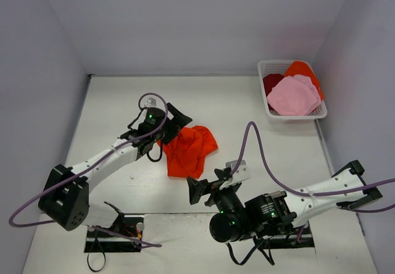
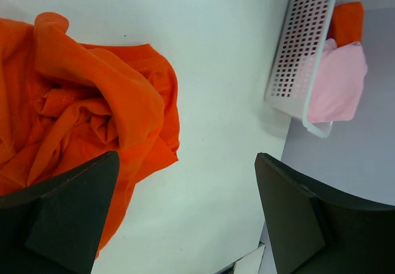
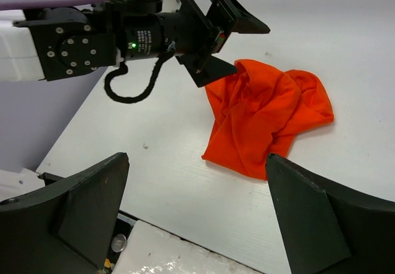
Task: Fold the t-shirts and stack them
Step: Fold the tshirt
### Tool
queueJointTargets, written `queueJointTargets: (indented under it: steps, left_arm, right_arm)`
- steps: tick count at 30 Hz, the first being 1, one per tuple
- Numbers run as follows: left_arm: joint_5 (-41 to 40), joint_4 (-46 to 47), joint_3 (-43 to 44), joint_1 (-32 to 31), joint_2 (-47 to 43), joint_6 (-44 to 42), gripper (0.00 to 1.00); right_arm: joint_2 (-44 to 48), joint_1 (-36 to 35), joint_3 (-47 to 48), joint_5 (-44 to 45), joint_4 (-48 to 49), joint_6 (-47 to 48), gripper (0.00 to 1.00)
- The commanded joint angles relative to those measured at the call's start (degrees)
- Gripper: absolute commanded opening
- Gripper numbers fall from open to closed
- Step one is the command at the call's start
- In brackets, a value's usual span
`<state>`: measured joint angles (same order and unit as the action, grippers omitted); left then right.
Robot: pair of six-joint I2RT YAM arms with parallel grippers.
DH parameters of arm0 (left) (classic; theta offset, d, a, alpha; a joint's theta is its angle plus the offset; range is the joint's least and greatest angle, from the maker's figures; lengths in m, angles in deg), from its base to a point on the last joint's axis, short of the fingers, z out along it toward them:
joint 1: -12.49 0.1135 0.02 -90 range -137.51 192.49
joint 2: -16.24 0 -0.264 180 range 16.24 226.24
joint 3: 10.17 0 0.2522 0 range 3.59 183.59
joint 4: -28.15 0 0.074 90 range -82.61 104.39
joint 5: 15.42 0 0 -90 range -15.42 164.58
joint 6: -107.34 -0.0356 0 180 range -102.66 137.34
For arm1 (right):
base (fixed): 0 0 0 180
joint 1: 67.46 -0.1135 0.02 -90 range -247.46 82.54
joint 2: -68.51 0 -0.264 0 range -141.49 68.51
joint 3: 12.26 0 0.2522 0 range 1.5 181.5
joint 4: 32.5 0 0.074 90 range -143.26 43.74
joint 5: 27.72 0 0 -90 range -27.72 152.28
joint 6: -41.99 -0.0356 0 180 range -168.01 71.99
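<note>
A bright orange-red t-shirt (image 1: pixel 188 150) lies crumpled in the middle of the table; it also shows in the left wrist view (image 2: pixel 80 120) and the right wrist view (image 3: pixel 265 116). My left gripper (image 1: pixel 174 123) is open and empty, hovering at the shirt's upper left edge. My right gripper (image 1: pixel 207 186) is open and empty, just in front of the shirt's near edge. A light pink t-shirt (image 1: pixel 293 95), a dark red one (image 1: pixel 271 81) and another orange one (image 1: pixel 303 70) lie bunched in the basket.
A white plastic lattice basket (image 1: pixel 266 104) stands at the back right, against the right wall; it also shows in the left wrist view (image 2: pixel 302 45). Grey walls close the table on three sides. A purple cable (image 1: pixel 256 139) loops above the right arm.
</note>
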<state>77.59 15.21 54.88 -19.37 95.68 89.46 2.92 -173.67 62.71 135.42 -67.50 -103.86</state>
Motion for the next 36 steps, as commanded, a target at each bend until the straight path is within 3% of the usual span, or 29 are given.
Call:
queueJointTargets:
  steps: [1, 18, 36]
  left_arm:
    - [-2.1, -2.7, 2.6, 0.3, -3.9, -0.8, 0.86]
    - [-2.6, 5.2, 3.3, -7.2, 4.7, 3.7, 0.86]
    - [-3.0, 8.1, 7.7, -5.5, 15.4, 1.7, 0.86]
  right_arm:
    - [1.9, -0.4, 1.4, 3.8, 1.2, 0.2, 0.89]
    - [2.0, -0.3, 0.1, 3.7, 1.2, -0.9, 0.89]
    - [3.7, -0.4, -2.2, 3.4, 1.0, -2.6, 0.88]
